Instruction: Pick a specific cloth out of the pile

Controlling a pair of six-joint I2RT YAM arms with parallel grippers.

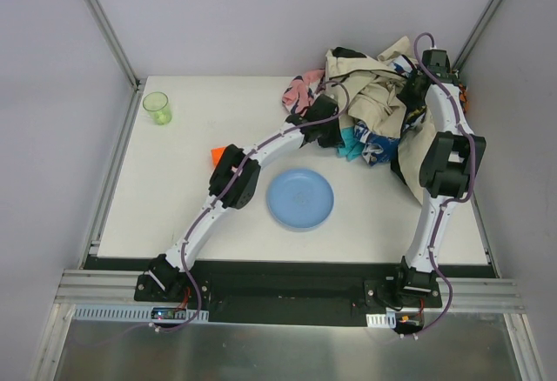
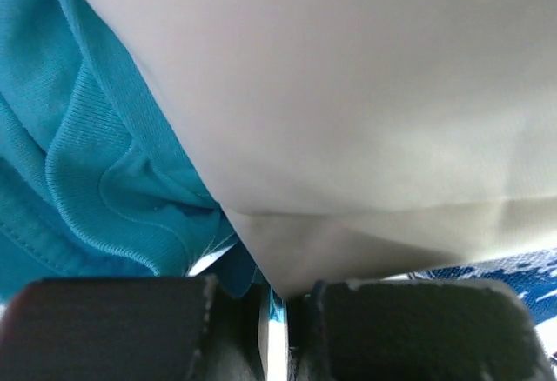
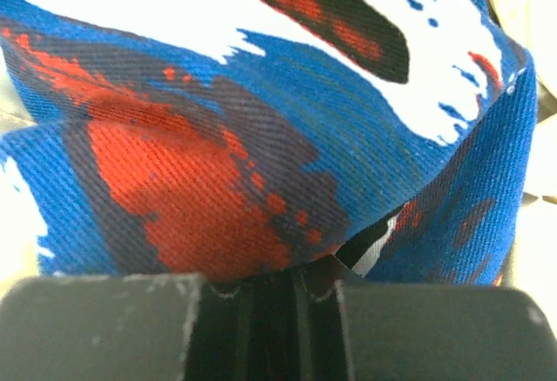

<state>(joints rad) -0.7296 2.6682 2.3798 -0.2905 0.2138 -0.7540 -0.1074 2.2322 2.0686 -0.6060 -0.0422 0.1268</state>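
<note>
Top external: one pile (image 1: 376, 103), one plate (image 1: 299, 199); left hand (image 2: 277, 298) pinches cloth (image 2: 87, 163), right hand (image 3: 271, 290) pile.

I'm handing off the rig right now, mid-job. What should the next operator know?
Left gripper: shut at the edge of the pile, teal cloth in its jaws; the beige garment may be caught too.
Right gripper: shut on a blue, red and white patterned garment in the pile.
Done: grip on the teal cloth.
To do: pull it clear of the pile, checking the beige does not follow.
</note>
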